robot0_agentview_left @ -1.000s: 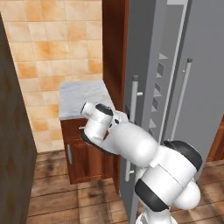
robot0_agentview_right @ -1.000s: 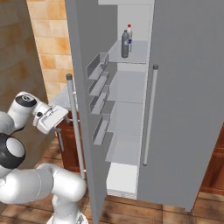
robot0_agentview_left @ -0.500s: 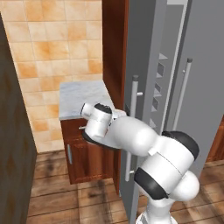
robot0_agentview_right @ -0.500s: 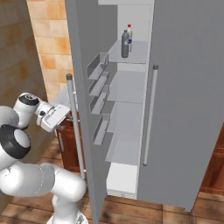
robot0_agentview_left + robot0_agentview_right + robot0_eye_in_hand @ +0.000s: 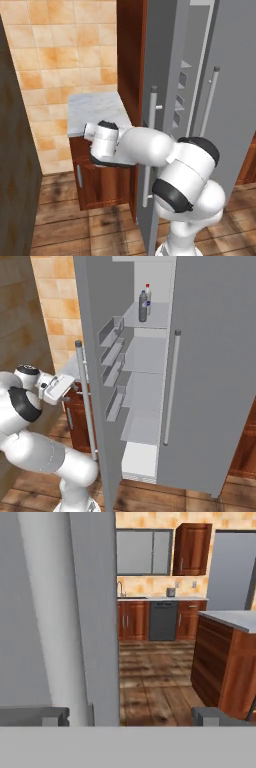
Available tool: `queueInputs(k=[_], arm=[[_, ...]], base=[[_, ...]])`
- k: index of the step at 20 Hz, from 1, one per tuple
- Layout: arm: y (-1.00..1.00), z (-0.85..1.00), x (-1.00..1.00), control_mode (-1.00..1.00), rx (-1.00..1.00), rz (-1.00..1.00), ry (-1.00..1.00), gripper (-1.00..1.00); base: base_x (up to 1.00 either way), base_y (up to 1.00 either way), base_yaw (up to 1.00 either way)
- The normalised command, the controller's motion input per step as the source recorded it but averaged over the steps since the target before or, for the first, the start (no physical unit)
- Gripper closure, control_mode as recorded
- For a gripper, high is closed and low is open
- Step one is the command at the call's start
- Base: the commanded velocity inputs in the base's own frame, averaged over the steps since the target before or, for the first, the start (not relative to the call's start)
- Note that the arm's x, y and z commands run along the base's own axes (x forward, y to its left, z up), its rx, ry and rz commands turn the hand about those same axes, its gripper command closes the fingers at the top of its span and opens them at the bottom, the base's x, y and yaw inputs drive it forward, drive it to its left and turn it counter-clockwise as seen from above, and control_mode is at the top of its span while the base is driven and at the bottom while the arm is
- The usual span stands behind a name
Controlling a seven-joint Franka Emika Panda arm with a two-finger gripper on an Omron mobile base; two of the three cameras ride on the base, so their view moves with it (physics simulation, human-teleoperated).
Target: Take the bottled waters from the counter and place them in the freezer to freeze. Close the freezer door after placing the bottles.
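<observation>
The freezer (image 5: 150, 381) is standing with its white inside showing, pale shelves running down it and a white drawer at the bottom. Its twin door (image 5: 215, 356) on the right is sitting flush, with its long bar handle near the inner edge. The freezer door (image 5: 97, 371) is hanging open toward the camera in the right base view, its inner bins (image 5: 112, 363) facing the shelves and its bar handle (image 5: 86, 401) running down the outer face. In the left base view the same door (image 5: 162, 110) is showing its outer side, with a handle (image 5: 149, 145), and the edges of its inner bins showing past it.

The counter (image 5: 95, 112) is lying behind the arm, a white marble top on reddish-brown cabinets, beside the tiled wall.

The arm is reaching across in front of the cabinets, its hand pointing at the door's outer face. The gripper (image 5: 74, 387) is sitting just beside the handle, at about mid height. In the hand view the fingertips (image 5: 50, 716) are standing wide apart at the bottom, with the pale rounded handle (image 5: 55, 617) rising just above the left one; they are holding nothing, and I cannot tell whether either is touching the bar.

The two bottled waters (image 5: 145, 303) are standing upright together on the top shelf inside the freezer, one with a red cap (image 5: 147, 285).
</observation>
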Motion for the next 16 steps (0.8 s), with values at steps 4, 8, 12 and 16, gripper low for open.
queueInputs(k=[4, 8, 12, 16], arm=[[0.03, 0.0, 0.0, -1.0, 0.0, 0.0, 0.0, -1.0], [0.0, 0.0, 0.32, -1.0, 0.0, 0.03, 0.0, -1.0], [0.0, 0.0, 0.54, -1.0, 0.0, 0.06, 0.0, -1.0], [0.0, 0.0, 0.31, -1.0, -0.02, 0.01, 0.0, -1.0]], base=[[0.0, 0.0, 0.0], [0.0, 0.0, 0.0], [0.0, 0.0, 0.0], [0.0, 0.0, 0.0]])
